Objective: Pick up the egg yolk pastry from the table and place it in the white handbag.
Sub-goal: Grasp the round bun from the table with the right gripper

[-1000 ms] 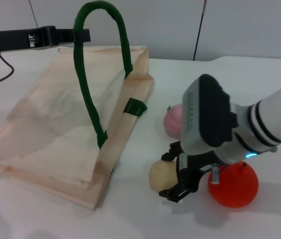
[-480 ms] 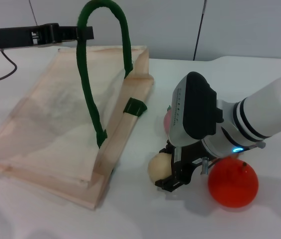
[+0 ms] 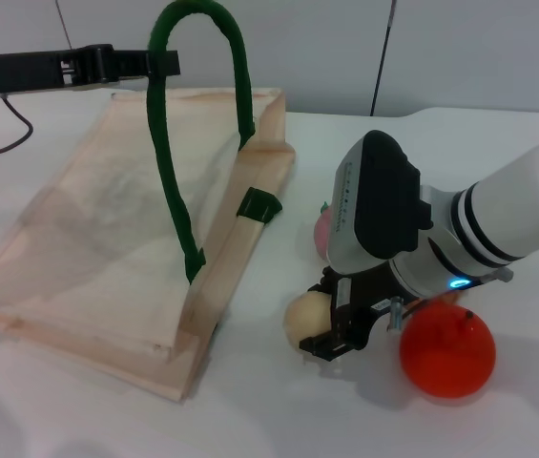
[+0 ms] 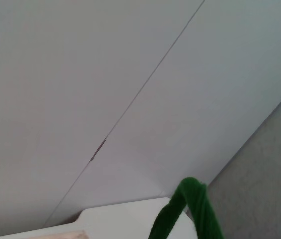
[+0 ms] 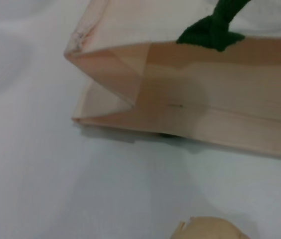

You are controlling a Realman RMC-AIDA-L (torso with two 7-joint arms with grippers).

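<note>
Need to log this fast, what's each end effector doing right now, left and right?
Left end effector: shut on the green handle of the white handbag.
Right end effector: open around the egg yolk pastry.

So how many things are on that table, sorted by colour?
Pale beige-yellow: 1, the egg yolk pastry, beside the right gripper.
Pink: 1, a pink peach partly hidden behind the arm.
Orange-red: 1, a round fruit.
Cream with green handles: 1, the white handbag.
Total: 4.
</note>
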